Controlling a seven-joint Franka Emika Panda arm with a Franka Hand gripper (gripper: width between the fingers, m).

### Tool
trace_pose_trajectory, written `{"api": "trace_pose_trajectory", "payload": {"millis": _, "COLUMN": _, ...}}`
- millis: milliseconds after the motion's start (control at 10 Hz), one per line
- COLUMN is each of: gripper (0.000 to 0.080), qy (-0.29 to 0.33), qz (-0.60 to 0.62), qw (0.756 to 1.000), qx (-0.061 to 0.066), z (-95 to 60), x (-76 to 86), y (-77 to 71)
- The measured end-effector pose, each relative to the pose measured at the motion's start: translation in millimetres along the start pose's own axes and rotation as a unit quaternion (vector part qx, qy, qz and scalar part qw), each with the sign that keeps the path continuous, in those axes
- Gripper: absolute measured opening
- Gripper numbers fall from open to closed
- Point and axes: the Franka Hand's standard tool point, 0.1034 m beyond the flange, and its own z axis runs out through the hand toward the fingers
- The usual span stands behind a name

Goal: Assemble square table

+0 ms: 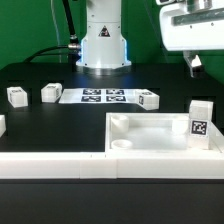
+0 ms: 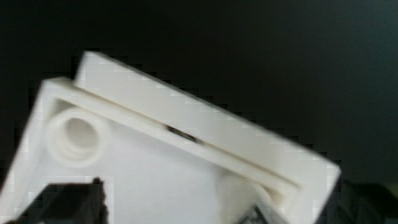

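Exterior view: your gripper (image 1: pixel 196 64) hangs wide open and empty above the tabletop (image 1: pixel 150 135), which sits near the low wall (image 1: pixel 60 165).

Wrist view: a corner socket (image 2: pixel 79 136) lies below. One leg already stands in the tabletop, so next move away towards a loose leg.

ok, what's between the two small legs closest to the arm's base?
The marker board, lying flat, fills the stretch between the one leg and the other leg. Only the exterior view shows it.
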Motion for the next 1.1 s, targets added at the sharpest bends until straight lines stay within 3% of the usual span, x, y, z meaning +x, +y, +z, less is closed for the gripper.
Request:
{"api": "trace_pose_trajectory", "payload": {"millis": 600, "gripper": 0.0649, "qy": 0.003, "qz": -0.192, "qw": 0.981, "qx": 0.0, "z": 0.2, "x": 5.4, "y": -0.6}}
{"api": "trace_pose_trajectory", "payload": {"millis": 700, "gripper": 0.0649, "qy": 0.008, "qz": -0.248, "qw": 0.969, "qx": -0.002, "z": 4.8, "x": 7.2, "y": 9.6}}
{"api": "trace_pose_trajectory", "payload": {"millis": 800, "gripper": 0.0649, "qy": 0.0, "qz": -0.313, "qw": 0.949, "qx": -0.025, "z": 11.1, "x": -2.4, "y": 26.8}}
{"api": "trace_pose_trajectory", "payload": {"millis": 900, "gripper": 0.0649, "qy": -0.009, "qz": -0.395, "qw": 0.917, "qx": -0.057, "z": 12.0, "x": -10.3, "y": 39.0}}
{"api": "trace_pose_trajectory", "payload": {"millis": 1000, "gripper": 0.0649, "qy": -0.002, "qz": -0.447, "qw": 0.892, "qx": -0.066, "z": 10.4, "x": -7.7, "y": 41.2}}
{"api": "trace_pose_trajectory", "payload": {"millis": 1100, "gripper": 0.0649, "qy": -0.004, "qz": -0.473, "qw": 0.878, "qx": -0.066, "z": 10.7, "x": -5.9, "y": 41.6}}
